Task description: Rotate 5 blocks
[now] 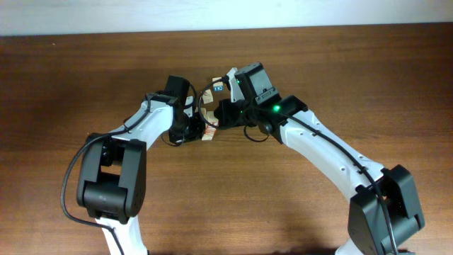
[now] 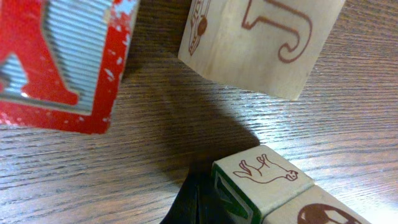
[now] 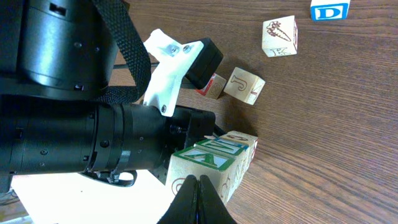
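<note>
In the right wrist view a short stack of light-wood blocks [image 3: 214, 163] with green-marked sides stands on the table. My right gripper [image 3: 199, 188] is shut and empty, with its tips near the stack's top block. Behind the stack lie a block with a red "J" [image 3: 244, 85] and a red-marked block [image 3: 214, 86]. My left gripper [image 2: 196, 200] is also shut and empty, touching the green-marked block [image 2: 264, 180] that carries an animal drawing. In the left wrist view the "J" block [image 2: 261, 43] and a red block [image 2: 62, 62] lie further off. From overhead both grippers cover most of the blocks [image 1: 207, 132].
A block with a red picture [image 3: 280, 36] and a blue "D" block [image 3: 329, 10] lie apart beyond the cluster. The left arm's black body [image 3: 74, 124] fills the left of the right wrist view, close to the stack. The wooden table [image 1: 340, 64] extends all round.
</note>
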### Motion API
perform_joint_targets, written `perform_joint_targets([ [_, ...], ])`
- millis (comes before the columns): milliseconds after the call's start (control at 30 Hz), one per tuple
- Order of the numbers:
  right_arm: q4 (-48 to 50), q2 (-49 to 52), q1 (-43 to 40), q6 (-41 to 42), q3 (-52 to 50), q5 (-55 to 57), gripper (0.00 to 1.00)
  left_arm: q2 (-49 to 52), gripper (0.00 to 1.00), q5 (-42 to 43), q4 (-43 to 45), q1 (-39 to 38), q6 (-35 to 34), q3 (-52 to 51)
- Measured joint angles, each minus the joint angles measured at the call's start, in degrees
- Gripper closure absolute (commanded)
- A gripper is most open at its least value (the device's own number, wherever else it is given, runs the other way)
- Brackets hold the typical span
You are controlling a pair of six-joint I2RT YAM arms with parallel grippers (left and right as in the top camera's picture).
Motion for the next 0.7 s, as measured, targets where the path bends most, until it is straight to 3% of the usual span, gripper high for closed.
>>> perform_joint_targets([
  [700,0.68,0.7,0.0,0.28,0.26,0.02,0.96,0.0,1.0,0.17,-0.04,1.9,-0.02,0.0],
])
